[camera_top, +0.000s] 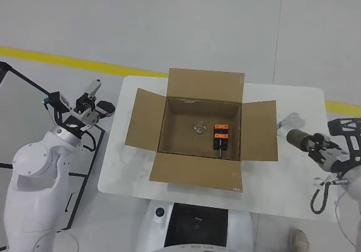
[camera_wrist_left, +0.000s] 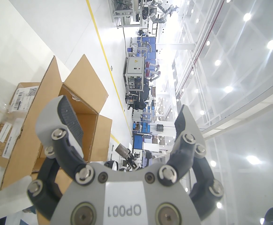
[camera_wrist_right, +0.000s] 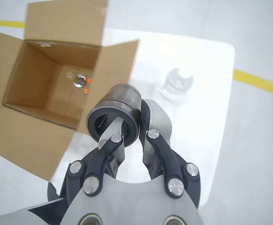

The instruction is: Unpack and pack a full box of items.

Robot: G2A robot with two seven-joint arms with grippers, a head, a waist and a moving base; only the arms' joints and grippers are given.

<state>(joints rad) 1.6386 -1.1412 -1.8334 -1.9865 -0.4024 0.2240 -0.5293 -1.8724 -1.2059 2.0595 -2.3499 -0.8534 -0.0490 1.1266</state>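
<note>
— How does the right pincer stand?

— Clamped on a dark metal cylindrical sleeve. One finger goes into its bore and the other presses on the outer wall. The sleeve is held off the white table, its far end aimed toward the box.

— And where is the box from there?

— The open brown cardboard box sits just ahead of that pincer with all four flaps spread. The nearest flap lies close to the sleeve's far end but apart from it.

— Is anything in the box?

— There is a small orange-and-black part on the floor of the box, on the side nearer the right pincer. A round silvery metal piece lies just beyond it, near the middle.

— What is beside the pincer on the table?

— A crumpled clear plastic piece lies on the table just to one side of the sleeve, between the pincer and the table's far edge.

— What about the left pincer?

— It is spread wide and holds nothing. It is raised beyond the table's edge, well apart from the box, whose outspread flap is the closest thing to it.
</note>
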